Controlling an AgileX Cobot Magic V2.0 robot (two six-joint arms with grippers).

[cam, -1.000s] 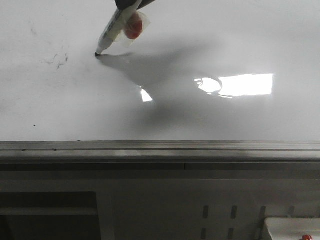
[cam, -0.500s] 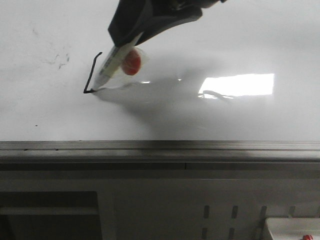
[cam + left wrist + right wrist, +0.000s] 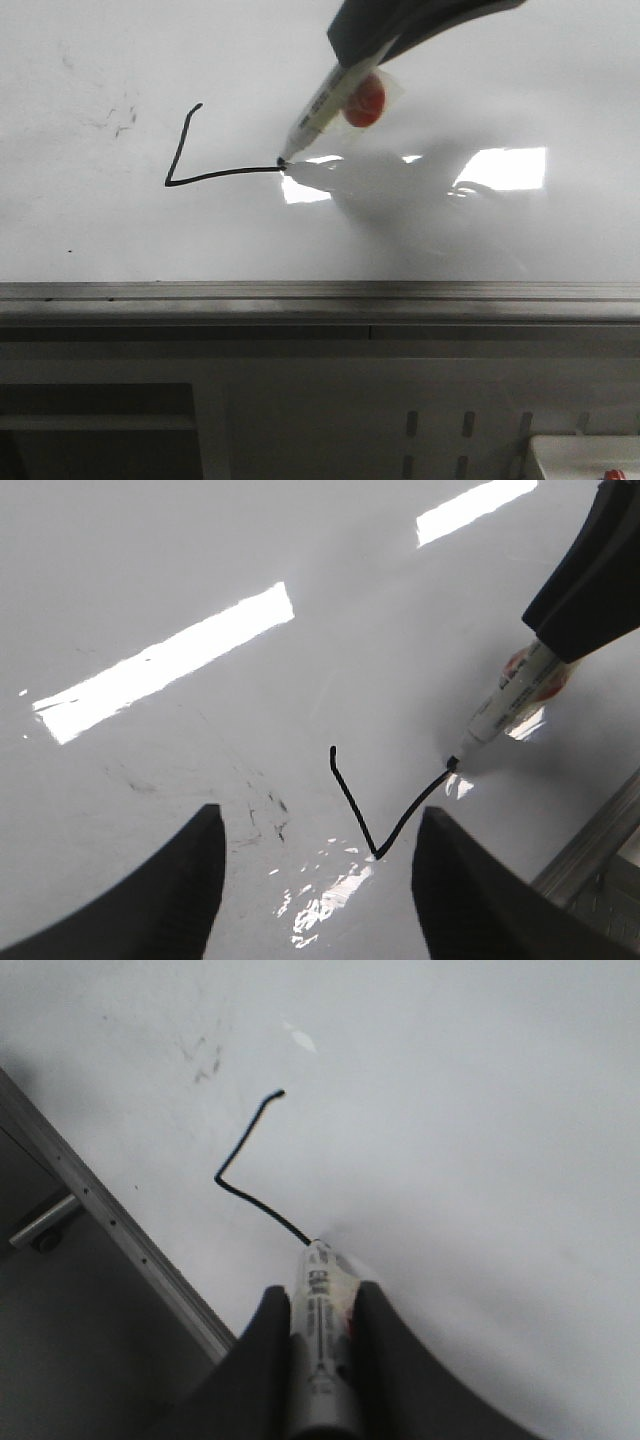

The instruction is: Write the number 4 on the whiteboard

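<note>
The whiteboard (image 3: 480,240) lies flat, glossy white. On it the number 4 (image 3: 220,176) shows as a thin black slanted stroke joined at its foot to a crossbar running right; the same line shows in the left wrist view (image 3: 352,805) and the right wrist view (image 3: 260,1210). My right gripper (image 3: 365,50) is shut on a white marker (image 3: 325,100) with a red-orange tag (image 3: 365,100). The marker's tip touches the crossbar's right end. The marker (image 3: 318,1270) sits between the right gripper's (image 3: 320,1295) fingers. My left gripper (image 3: 320,820) stays still, part open, away from the stroke, holding nothing.
A grey metal edge strip (image 3: 320,295) runs along the board's near side, with the table frame below it. Faint dark smudges (image 3: 120,118) lie left of the stroke. A bright light glare (image 3: 500,168) sits right of the marker tip. A white object (image 3: 585,455) is at the bottom right.
My right gripper carried the marker down and then to the right. The slanted stroke and the crossbar appeared on the board behind its tip.
</note>
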